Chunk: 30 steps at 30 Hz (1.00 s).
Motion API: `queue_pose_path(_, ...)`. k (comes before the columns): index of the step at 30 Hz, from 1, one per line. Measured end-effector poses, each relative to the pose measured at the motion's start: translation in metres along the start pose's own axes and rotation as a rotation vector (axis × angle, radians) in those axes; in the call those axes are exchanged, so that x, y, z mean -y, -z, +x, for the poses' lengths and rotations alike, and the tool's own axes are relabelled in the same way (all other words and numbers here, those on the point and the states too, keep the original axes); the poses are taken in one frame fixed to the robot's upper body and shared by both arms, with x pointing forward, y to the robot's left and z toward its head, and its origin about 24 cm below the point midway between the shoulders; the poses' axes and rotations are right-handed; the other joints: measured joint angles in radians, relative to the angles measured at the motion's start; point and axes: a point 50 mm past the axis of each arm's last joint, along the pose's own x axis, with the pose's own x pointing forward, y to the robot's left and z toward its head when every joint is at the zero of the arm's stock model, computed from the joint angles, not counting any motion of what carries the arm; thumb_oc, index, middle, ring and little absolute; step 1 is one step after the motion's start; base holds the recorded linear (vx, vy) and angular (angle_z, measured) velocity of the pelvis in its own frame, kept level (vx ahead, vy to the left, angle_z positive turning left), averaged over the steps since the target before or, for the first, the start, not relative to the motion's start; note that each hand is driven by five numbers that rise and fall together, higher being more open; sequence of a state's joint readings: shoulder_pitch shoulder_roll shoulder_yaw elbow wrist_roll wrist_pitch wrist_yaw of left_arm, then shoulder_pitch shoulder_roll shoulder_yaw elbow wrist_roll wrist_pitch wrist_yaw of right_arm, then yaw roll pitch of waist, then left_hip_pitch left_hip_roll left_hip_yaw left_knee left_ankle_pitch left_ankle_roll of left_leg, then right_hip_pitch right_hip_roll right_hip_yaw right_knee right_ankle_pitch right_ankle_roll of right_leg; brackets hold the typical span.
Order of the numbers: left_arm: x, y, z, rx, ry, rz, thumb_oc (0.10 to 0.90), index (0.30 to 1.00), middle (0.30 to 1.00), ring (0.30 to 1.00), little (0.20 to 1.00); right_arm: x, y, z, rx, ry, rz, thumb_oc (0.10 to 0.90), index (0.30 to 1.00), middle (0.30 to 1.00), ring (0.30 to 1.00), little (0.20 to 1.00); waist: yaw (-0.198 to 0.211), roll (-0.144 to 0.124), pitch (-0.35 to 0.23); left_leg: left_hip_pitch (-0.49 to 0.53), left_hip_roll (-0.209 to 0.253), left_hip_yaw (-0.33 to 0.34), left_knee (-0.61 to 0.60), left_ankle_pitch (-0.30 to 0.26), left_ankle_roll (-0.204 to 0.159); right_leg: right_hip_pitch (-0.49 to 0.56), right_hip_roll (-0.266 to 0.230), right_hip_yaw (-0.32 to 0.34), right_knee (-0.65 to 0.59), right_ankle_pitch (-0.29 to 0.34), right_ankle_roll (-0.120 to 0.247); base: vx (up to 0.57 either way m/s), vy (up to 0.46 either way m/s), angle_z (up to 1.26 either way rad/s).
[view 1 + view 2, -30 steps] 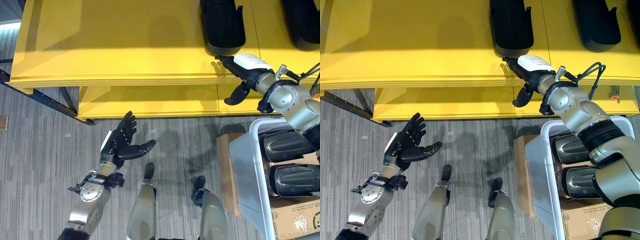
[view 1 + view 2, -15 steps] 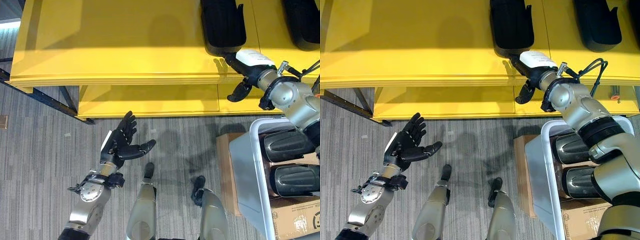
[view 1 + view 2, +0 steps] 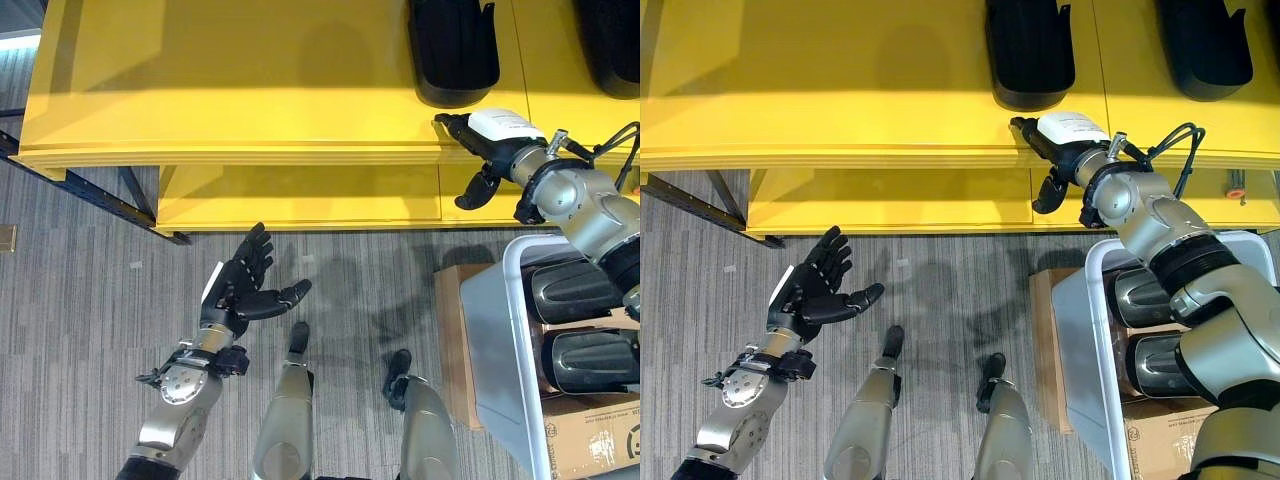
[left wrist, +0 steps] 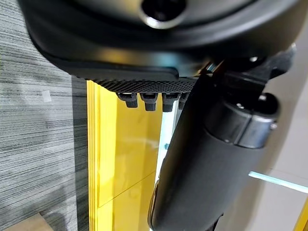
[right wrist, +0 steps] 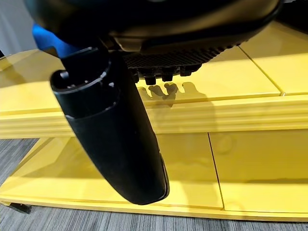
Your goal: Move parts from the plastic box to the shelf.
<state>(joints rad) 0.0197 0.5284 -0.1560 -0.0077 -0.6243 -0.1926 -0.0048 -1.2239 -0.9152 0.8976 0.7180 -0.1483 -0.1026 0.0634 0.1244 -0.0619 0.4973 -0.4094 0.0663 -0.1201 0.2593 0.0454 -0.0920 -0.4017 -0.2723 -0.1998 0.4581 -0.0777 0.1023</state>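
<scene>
My right hand (image 3: 492,135) reached over the front edge of the long yellow two-tier shelf (image 3: 250,110), fingers straight and relaxed, thumb hanging below the lip, holding nothing. Just beyond its fingertips lay a black moulded plastic part (image 3: 453,50) on the top board, its far end cut off by the frame; a second such part (image 3: 1203,42) lay further to my right, also cut off. My left hand (image 3: 243,285) hovered over the grey carpet floor (image 3: 90,330), palm facing inward, fingers spread and empty. At my right stood the white plastic box (image 3: 490,340), its far side out of frame, with two more dark glossy parts (image 3: 575,290) inside, partly hidden by my arm.
</scene>
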Motion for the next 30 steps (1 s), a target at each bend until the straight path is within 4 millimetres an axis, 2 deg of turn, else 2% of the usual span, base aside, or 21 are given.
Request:
queue_pose_path(10,-0.0003,0.0013,-0.0013,-0.003,-0.005,-0.003,0.900,1.000,1.000,1.000,1.000,0.0019,-0.0013,0.0034,-0.007,0.003,-0.025,0.900,1.000,1.000,1.000,1.000,0.018,0.000,0.000,-0.012,-0.001,-0.003,0.003,0.005,-0.008,-0.010,0.000,-0.003,0.001,0.000,0.000,0.00,0.000,0.00)
queue_pose_path(30,-0.0026,0.0037,-0.0042,-0.013,-0.034,-0.039,0.900,1.000,1.000,1.000,1.000,0.0059,0.0007,0.0068,-0.032,0.011,-0.051,0.900,1.000,1.000,1.000,1.000,0.020,0.000,0.001,-0.032,-0.001,-0.008,0.018,-0.004,-0.002,-0.022,0.000,-0.005,0.007,0.000,0.000,0.00,0.000,0.00)
